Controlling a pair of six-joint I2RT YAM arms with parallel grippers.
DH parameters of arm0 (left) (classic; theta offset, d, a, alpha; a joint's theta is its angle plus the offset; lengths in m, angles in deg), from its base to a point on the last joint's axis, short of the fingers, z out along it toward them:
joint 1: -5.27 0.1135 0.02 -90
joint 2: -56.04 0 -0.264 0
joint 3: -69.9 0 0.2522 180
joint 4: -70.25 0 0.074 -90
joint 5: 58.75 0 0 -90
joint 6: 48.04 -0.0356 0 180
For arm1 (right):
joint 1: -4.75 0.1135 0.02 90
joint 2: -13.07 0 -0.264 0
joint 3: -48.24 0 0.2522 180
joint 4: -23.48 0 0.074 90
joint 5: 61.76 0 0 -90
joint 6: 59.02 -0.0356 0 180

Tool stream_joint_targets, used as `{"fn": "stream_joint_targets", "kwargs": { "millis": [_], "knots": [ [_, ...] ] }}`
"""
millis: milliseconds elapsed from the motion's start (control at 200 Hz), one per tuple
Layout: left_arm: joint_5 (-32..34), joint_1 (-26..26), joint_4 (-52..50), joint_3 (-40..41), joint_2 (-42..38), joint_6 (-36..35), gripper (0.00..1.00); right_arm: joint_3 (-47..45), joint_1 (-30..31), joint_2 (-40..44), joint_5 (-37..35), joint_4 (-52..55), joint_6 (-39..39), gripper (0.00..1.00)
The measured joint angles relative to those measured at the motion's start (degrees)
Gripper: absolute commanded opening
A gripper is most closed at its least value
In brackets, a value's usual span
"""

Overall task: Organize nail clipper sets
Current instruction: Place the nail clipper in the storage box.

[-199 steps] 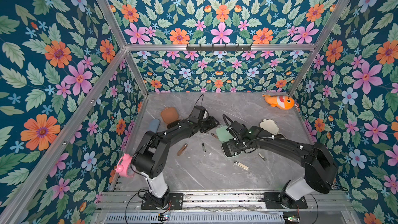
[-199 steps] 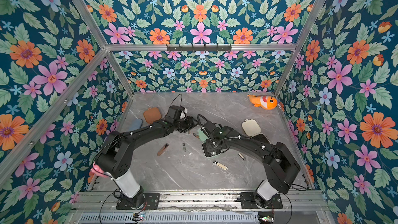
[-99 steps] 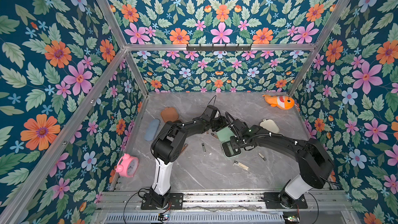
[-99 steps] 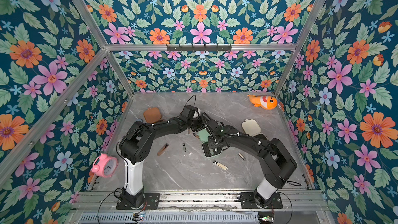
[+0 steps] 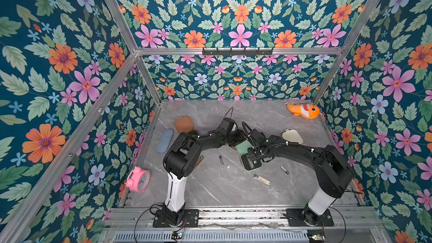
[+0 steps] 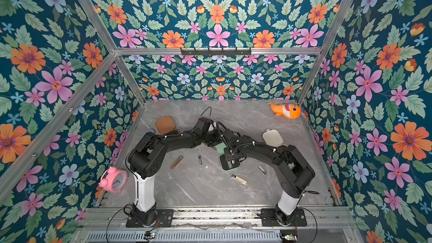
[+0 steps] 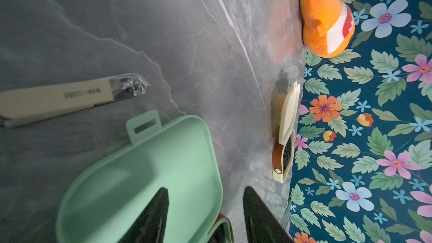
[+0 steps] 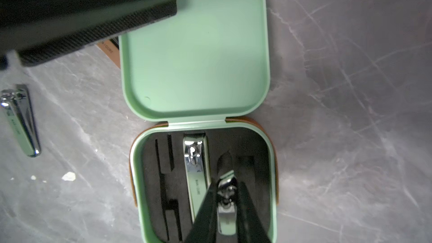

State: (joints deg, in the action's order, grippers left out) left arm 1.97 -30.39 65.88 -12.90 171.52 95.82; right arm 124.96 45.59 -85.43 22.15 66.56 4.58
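Observation:
The mint green case lies open mid-table, its lid (image 5: 243, 147) flat beyond its black tray (image 5: 249, 163). My right gripper (image 8: 226, 183) is shut on a small clipper (image 8: 225, 206) over the tray (image 8: 163, 183), beside a clipper (image 8: 195, 167) seated in a slot. My left gripper (image 7: 205, 188) is open astride the lid's (image 7: 140, 171) edge, one finger (image 7: 149, 218) over the lid, one finger (image 7: 259, 216) outside. The brown case (image 5: 184, 124) lies open at the back left. The cream case (image 5: 292, 136) is open at the right.
Loose tools lie on the table: a cream clipper (image 5: 263, 179), a small clipper (image 5: 284, 170), a silver clipper (image 5: 221, 160) and a brown tool (image 6: 176, 162). A pale blue case (image 5: 164, 140) and pink clock (image 5: 139, 178) sit left; an orange plush fish (image 5: 304, 111) back right.
My left arm has swung right and brought its gripper onto the mint lid's edge. The right gripper has stayed over the tray with its clipper.

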Motion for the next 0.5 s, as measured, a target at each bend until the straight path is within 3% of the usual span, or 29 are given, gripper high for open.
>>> {"fn": "stream_joint_targets", "kwargs": {
  "millis": [500],
  "knots": [
    [0.1, 0.0, 0.0, 0.9, 0.3, 0.0, 0.53, -1.1, 0.0, -1.9, 0.8, -1.2, 1.3, 0.13]
  ]
}}
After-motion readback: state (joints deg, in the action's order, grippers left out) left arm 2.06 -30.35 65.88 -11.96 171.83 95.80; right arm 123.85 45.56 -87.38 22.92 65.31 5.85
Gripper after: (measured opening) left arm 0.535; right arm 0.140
